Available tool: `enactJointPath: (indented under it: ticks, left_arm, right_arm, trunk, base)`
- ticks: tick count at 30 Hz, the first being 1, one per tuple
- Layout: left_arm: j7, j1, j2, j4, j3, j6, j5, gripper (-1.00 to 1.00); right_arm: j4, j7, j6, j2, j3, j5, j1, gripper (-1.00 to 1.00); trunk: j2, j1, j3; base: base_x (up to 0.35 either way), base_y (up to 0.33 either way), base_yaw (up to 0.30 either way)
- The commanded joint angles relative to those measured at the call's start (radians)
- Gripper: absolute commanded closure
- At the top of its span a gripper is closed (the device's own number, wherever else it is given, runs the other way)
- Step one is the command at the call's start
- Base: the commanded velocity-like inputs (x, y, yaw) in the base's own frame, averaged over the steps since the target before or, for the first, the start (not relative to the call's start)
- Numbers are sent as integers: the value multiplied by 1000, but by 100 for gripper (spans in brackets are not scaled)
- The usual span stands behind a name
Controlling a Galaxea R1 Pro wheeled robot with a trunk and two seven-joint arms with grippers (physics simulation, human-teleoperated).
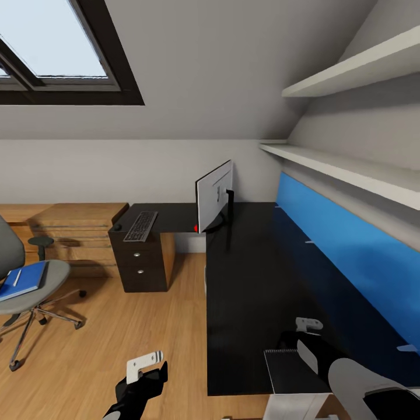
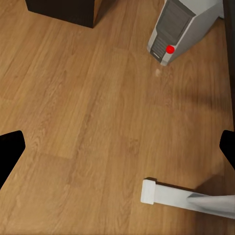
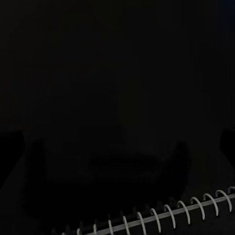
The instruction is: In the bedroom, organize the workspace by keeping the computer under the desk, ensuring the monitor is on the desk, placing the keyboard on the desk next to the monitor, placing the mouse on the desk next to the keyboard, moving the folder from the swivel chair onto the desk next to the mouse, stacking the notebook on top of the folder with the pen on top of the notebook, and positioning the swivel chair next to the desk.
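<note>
Notebook (image 1: 290, 371) on the desk (image 1: 245, 303) just under the right gripper (image 1: 308, 324) — jaws apart, nothing between.

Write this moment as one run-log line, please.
folder: on swivel chair | notebook: on desk | left gripper: open, above floor

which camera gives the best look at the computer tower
The left wrist view: the computer stands on the wood floor, vented front and red light facing the camera. In the head view the desk covers that spot; the right wrist view is near-black.
</note>
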Motion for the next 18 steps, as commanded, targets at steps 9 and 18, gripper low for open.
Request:
enactJointPath:
  ticks: [9, 18]
  left_arm:
    - [7, 0, 2, 2, -1, 2, 9, -100]
    - [8, 0, 2, 2, -1, 2, 9, -100]
  right_arm:
    - [-2, -7, 37, -1, 9, -8, 0, -100]
    - [-3, -6, 62, -1, 9, -8, 0, -100]
  trunk:
    - [-1, 0, -1]
    - [-1, 0, -1]
  base:
    - [0, 0, 0]
    - [-130, 0, 0]
